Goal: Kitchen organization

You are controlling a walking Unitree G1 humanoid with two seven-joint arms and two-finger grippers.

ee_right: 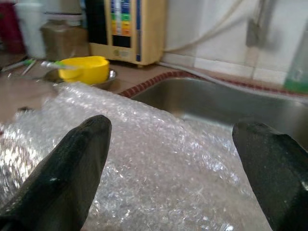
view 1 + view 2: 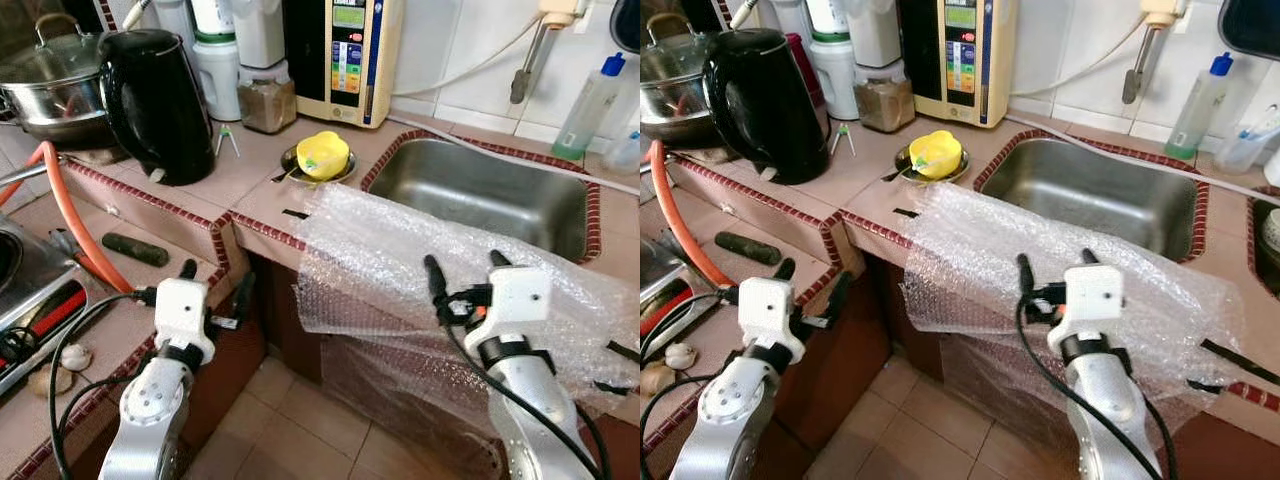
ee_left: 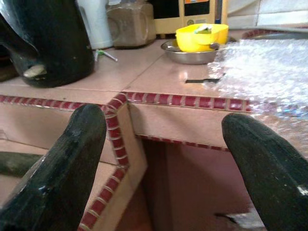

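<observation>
A sheet of clear bubble wrap (image 2: 400, 250) lies over the counter's front edge beside the steel sink (image 2: 480, 190) and hangs down in front of the cabinet. My right gripper (image 2: 466, 264) is open just above the sheet, its fingers (image 1: 72, 168) spread over the wrap. A yellow cup (image 2: 322, 155) rests in a small steel dish (image 3: 192, 53) behind the wrap. My left gripper (image 2: 215, 275) is open and empty in front of the counter's corner, at the step between the upper and lower counters (image 3: 120, 101). A black kettle (image 2: 150, 100) stands on the upper counter at the left.
A steel pot with glass lid (image 2: 50, 85), a jar (image 2: 266, 95) and a beige appliance (image 2: 345, 55) line the back wall. An orange hose (image 2: 70, 215) runs to a stove (image 2: 30, 290) on the lower counter. A plastic bottle (image 2: 590, 105) stands behind the sink.
</observation>
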